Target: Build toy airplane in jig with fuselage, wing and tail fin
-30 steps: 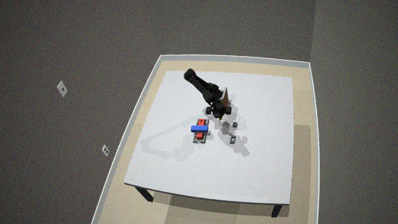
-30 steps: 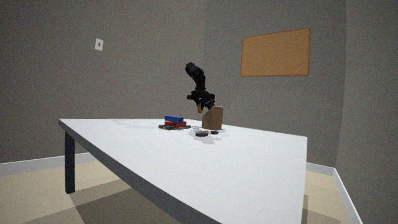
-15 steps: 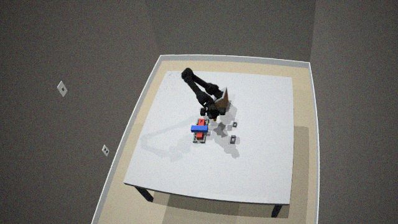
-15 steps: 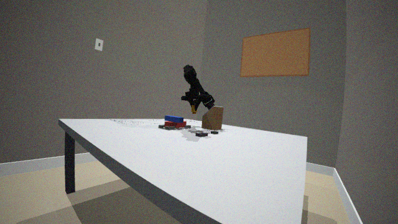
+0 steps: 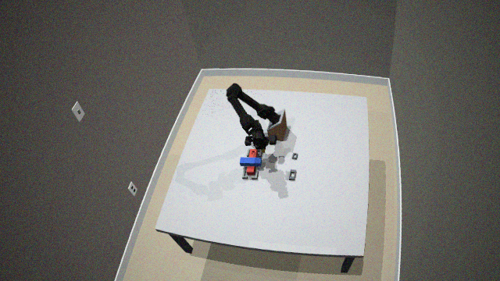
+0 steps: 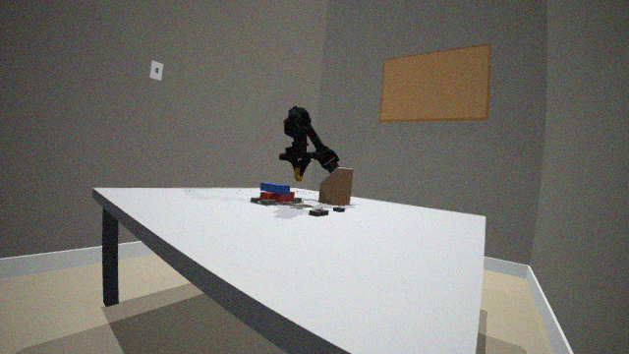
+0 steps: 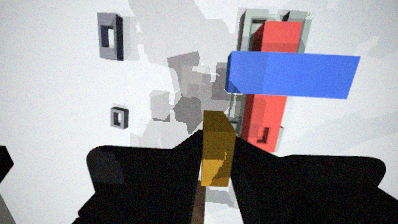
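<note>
The red fuselage lies in the grey cradle. The blue wing sits crosswise on top of it. A dark socket shows near the fuselage's near end in the wrist view. My gripper is shut on the yellow tail fin and holds it in the air, just left of the fuselage's near end in the wrist view.
Two small empty grey holders lie on the white table right of the cradle. A brown wedge block stands by the arm's base.
</note>
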